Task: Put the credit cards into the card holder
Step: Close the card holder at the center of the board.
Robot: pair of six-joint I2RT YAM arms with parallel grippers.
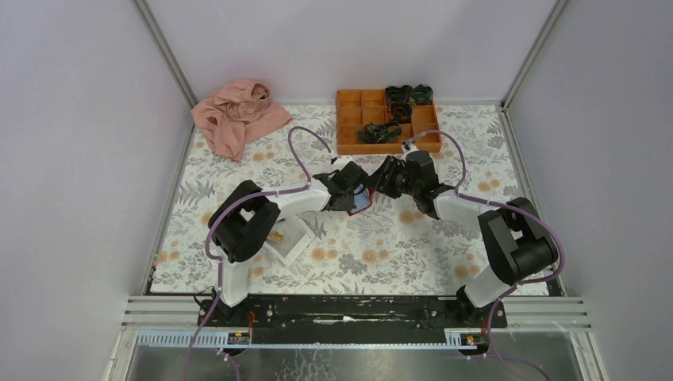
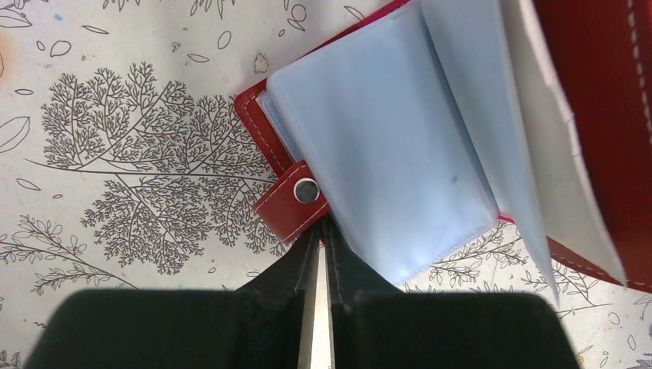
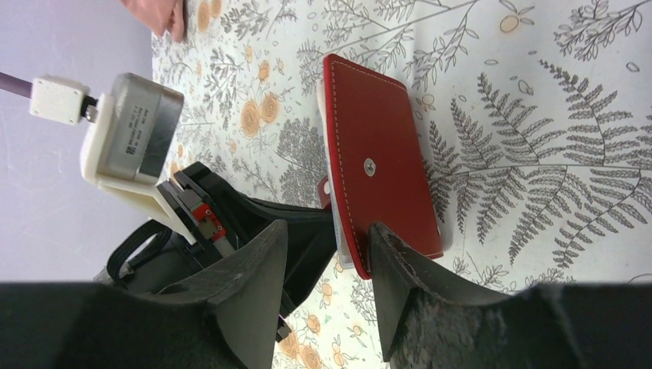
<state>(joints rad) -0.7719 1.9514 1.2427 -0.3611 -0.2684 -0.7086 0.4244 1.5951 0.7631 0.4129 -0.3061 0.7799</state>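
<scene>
Card holder point(image 1: 361, 198), dark red, pale blue sleeves inside: mid-worktop point(image 1: 381, 254), standing part open between the two arms, one cover raised. Left gripper point(image 2: 321, 231): fingers point(image 2: 288, 269) drawn almost together, nipping the holder's edge just beside the snap tab point(image 2: 296, 201). Right gripper point(image 3: 329, 229): fingers point(image 3: 254, 292) apart, the raised cover's lower edge between them, no contact evident. White tray point(image 1: 292, 240): near left, partly under the left arm, holding a golden-tan piece point(image 1: 276, 236), probably one of the credit cards. Pink cloth point(image 1: 236, 115): far left corner. Orange compartment box point(image 1: 386, 121): far centre, dark items inside.
</scene>
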